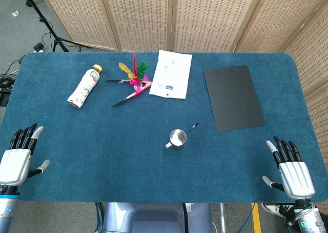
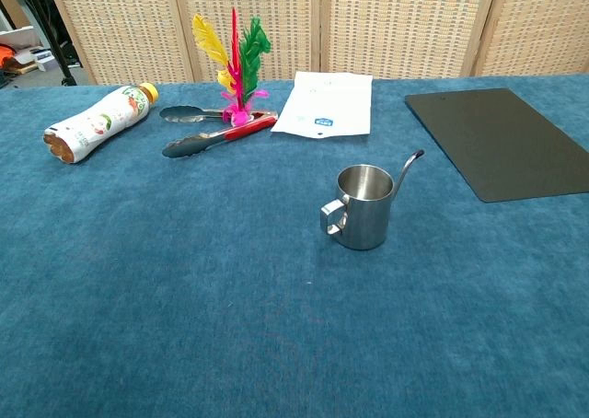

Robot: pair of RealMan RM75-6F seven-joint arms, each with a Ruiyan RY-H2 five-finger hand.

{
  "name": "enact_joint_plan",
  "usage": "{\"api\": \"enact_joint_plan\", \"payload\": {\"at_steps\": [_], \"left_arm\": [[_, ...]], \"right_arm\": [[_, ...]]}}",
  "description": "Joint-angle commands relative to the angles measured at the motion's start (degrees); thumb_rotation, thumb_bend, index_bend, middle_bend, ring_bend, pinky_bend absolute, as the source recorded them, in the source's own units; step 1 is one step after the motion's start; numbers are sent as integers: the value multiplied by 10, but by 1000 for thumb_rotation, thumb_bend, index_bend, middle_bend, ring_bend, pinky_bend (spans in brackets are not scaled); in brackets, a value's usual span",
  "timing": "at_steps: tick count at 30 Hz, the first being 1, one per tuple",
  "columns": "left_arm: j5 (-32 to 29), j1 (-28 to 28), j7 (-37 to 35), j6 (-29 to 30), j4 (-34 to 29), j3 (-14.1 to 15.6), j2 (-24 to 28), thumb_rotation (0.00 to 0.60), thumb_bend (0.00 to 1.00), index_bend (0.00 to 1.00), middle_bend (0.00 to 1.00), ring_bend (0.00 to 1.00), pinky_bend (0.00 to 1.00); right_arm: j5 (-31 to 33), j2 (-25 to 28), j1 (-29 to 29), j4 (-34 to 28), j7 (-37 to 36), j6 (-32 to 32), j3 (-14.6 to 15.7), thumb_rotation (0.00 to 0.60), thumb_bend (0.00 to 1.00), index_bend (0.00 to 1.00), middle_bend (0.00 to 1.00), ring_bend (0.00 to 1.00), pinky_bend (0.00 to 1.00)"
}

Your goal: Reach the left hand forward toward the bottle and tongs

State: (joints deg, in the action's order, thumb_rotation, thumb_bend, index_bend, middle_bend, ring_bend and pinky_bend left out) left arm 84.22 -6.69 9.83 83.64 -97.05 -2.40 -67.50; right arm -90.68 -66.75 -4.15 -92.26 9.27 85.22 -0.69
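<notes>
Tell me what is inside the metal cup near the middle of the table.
The metal cup looks empty from the head view: only its shiny bottom shows. A thin spout sticks up from its far rim; in the chest view the wall hides the inside.

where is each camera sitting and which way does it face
head view: high above the near edge, looking down on the blue table; left hand and right hand show, fingers spread.
chest view: low at the near edge, looking level across the table; no hand shows.
shared: bottle, tongs, steel cup, paper, black clipboard.
</notes>
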Motion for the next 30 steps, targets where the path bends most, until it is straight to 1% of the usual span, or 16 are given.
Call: {"api": "enact_joint_plan", "payload": {"at_steps": [1, 19, 24, 27, 28, 30], "left_arm": [[0, 0, 0, 0, 0, 0, 0, 600, 223, 0, 0, 0, 0], [-1, 0, 1, 0, -1, 0, 2, 600, 226, 0, 0, 0, 0], [3, 1, -3, 4, -1, 0, 1, 600, 232, 0, 0, 0, 0], [13, 3, -8, 19, 4, -5, -6, 600, 241, 0, 0, 2, 0], [17, 3, -11, 26, 7, -7, -10, 600, 245, 0, 3, 25, 14], [24, 3, -16, 38, 13, -13, -17, 600, 253, 0, 53, 116, 84]], "right_arm": [[1, 0, 0, 0, 0, -1, 0, 600, 105, 0, 0, 0, 0], [1, 1, 0, -2, 2, -4, 1, 600, 105, 0, 0, 0, 0], [2, 0, -1, -2, 5, -6, 1, 600, 105, 0, 0, 0, 0], [4, 0, -1, -4, 6, -7, 0, 600, 105, 0, 0, 0, 0], [4, 0, 0, -4, 5, -6, 0, 600, 105, 0, 0, 0, 0], [4, 1, 0, -4, 5, -6, 0, 600, 105, 0, 0, 0, 0]]}}
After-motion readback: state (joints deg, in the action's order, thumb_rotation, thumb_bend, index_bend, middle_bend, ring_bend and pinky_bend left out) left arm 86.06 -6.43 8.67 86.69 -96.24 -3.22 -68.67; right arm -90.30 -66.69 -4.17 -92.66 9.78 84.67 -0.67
